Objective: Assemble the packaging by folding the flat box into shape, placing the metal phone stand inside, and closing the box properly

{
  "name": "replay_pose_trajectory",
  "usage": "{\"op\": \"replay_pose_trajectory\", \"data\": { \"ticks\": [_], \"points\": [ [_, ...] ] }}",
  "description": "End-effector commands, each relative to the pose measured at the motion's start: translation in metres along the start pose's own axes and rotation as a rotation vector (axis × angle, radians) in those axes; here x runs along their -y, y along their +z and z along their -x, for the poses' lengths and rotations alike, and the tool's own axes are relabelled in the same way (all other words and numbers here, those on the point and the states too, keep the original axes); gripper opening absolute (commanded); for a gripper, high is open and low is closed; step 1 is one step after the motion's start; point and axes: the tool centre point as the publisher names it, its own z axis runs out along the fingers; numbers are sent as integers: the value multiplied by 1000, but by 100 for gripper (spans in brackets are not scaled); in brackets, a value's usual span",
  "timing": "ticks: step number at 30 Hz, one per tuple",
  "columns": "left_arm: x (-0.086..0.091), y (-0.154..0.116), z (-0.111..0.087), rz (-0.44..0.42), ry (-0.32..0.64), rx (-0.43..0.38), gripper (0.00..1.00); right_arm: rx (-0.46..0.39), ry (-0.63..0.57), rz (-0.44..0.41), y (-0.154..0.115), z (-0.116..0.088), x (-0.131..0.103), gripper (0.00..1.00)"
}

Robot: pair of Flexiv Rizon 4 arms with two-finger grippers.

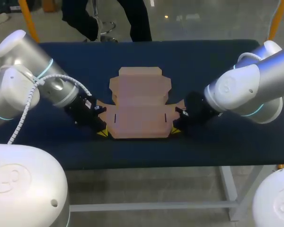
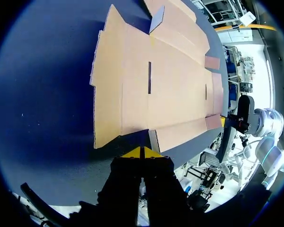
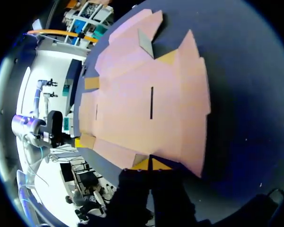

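While the box (image 1: 141, 106) lies flat, end effectors (image 1: 103, 133) (image 1: 176, 131) flank it.

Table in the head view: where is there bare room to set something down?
Bare: the far strip of the table beyond the flat box, and the thin near strip before it. Crowded: the box's near corners, where the left hand and right hand sit.
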Motion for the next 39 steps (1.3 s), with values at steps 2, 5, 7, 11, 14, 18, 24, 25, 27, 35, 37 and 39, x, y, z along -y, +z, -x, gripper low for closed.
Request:
{"op": "replay_pose_trajectory", "data": {
  "ticks": [2,5,7,11,14,18,24,25,27,35,37,39],
  "points": [
    [2,0,-6,4,7,13,0,7,-5,2,-2,-3,-2,0],
    [3,1,-8,5,13,15,0,6,-9,3,-2,-5,-4,0],
    [3,2,-10,7,18,16,0,5,-16,1,-1,-7,-5,0],
    [3,2,-13,8,26,21,0,7,-28,-2,0,-10,-5,0],
    [2,3,-14,10,33,23,0,7,-36,-2,0,-13,-4,0],
    [2,5,-17,14,44,25,0,9,-47,-7,1,-16,-3,0],
    [-1,7,-23,17,61,26,0,14,-53,-19,4,-17,-3,0],
    [-1,7,-24,17,64,26,0,15,-56,-20,4,-18,-2,0],
    [-3,8,-27,16,69,29,0,18,-63,-21,4,-20,-1,0],
    [-8,15,-33,16,81,43,0,33,-82,-31,8,-25,3,0],
    [-8,16,-33,18,83,45,0,37,-85,-33,8,-26,4,0],
    [-9,17,-34,21,86,45,0,38,-88,-34,9,-27,6,0]
  ]
}}
